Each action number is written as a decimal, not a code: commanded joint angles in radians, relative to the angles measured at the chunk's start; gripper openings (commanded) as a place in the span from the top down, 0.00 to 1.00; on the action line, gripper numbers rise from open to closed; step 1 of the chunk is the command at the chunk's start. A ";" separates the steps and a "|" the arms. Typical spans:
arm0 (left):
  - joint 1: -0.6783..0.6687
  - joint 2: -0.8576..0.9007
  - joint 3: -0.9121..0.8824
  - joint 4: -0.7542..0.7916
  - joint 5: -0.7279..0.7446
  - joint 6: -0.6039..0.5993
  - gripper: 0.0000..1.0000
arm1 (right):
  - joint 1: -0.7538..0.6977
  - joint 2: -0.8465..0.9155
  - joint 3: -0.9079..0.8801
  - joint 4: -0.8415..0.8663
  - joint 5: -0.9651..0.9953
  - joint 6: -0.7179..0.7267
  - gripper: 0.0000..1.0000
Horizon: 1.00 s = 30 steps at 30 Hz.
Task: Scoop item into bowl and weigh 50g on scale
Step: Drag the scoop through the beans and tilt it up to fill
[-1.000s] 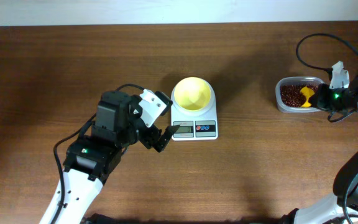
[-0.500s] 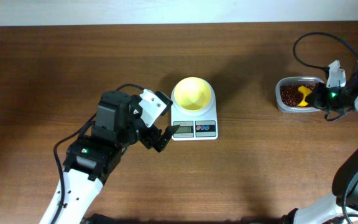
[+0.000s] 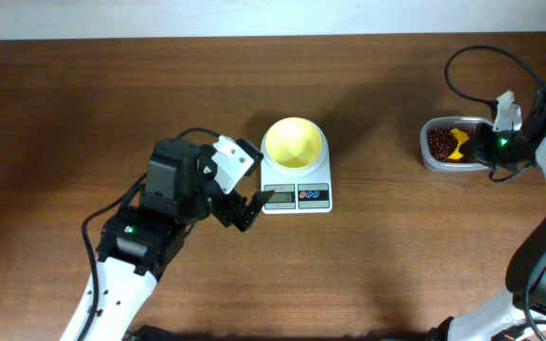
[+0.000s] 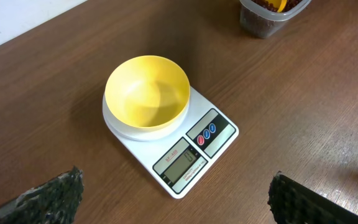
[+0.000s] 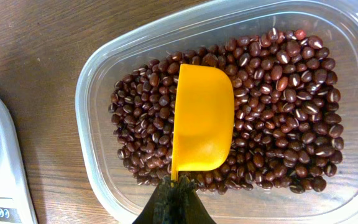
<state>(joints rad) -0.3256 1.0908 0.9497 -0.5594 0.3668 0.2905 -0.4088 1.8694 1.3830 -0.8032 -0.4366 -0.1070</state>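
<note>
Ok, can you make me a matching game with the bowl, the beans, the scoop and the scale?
Things:
1. bowl
2. beans
3. scoop
4. scale

Where or how:
A. in the clear tub
B. empty, sitting on the scale
C. white, under the bowl
D. held by the right end effector

Pairs: 1-B, 2-A, 3-D, 4-C.
</note>
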 commanded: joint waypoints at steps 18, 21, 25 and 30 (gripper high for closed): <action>0.005 0.003 -0.005 0.001 0.004 -0.013 0.01 | 0.008 0.037 0.001 -0.031 -0.111 0.003 0.96; 0.005 0.003 -0.005 0.001 0.004 -0.013 0.01 | 0.008 0.037 0.001 -0.031 -0.111 0.003 0.96; 0.005 0.003 -0.005 0.001 0.004 -0.013 0.01 | 0.008 0.039 0.001 -0.032 -0.117 0.003 0.96; 0.005 0.003 -0.005 0.001 0.004 -0.013 0.01 | 0.000 0.039 0.001 -0.035 -0.173 -0.016 0.96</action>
<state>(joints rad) -0.3256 1.0908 0.9497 -0.5594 0.3668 0.2905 -0.4099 1.8862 1.3830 -0.8299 -0.5304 -0.1089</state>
